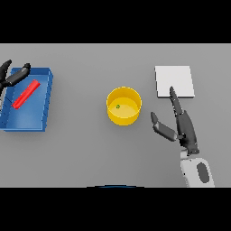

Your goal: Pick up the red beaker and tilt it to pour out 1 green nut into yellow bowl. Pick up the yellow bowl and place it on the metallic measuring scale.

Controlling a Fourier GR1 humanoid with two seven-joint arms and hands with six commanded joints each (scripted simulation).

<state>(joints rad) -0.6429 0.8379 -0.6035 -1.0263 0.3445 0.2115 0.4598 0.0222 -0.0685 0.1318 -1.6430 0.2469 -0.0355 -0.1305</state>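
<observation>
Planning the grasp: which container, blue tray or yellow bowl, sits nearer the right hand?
The yellow bowl, just beside the right hand; the blue tray lies far left.

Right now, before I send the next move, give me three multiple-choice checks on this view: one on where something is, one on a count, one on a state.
1. Where does the red beaker lie?
A. In the blue tray at the table's left
B. Inside the yellow bowl
C. On the scale

2. How many green nuts show in the yellow bowl?
A. None
B. One
C. Three

3. What is the right hand doing?
A. Curled round the bowl
B. Open, beside the bowl, holding nothing
C. Carrying the beaker

Answers:
1 A: the beaker lies slantwise inside the tray, near the left hand.
2 B: a single green speck sits on the bowl's floor.
3 B: its fingers are straight, one reaching towards the metallic measuring scale, its thumb apart from the bowl.
</observation>
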